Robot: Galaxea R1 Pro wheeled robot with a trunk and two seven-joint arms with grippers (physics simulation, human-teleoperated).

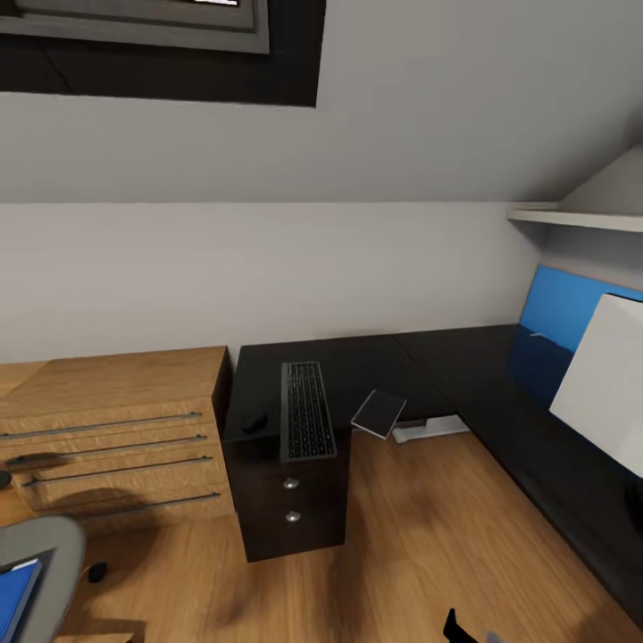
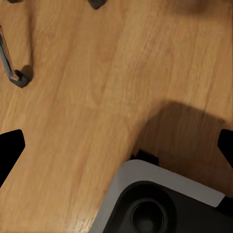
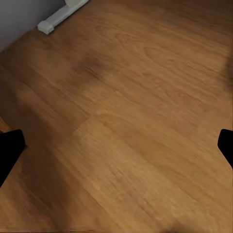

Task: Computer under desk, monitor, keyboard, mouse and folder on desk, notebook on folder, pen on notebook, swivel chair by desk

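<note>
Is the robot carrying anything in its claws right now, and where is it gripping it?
Nothing is held. Both wrist views show the fingertips of each tool spread wide apart, with nothing gripped between them.

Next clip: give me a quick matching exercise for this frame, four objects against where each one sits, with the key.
Things:
1. keyboard
2. mouse
3. folder
4. monitor

Places:
A. on the swivel chair seat, bottom left of the head view
B. on the desk's right wing
C. on the desk above the drawer unit, its front end past the edge
D. on the desk beside the keyboard, on the wooden cabinet's side

Pairs: 1-C, 2-D, 3-A, 4-B
</note>
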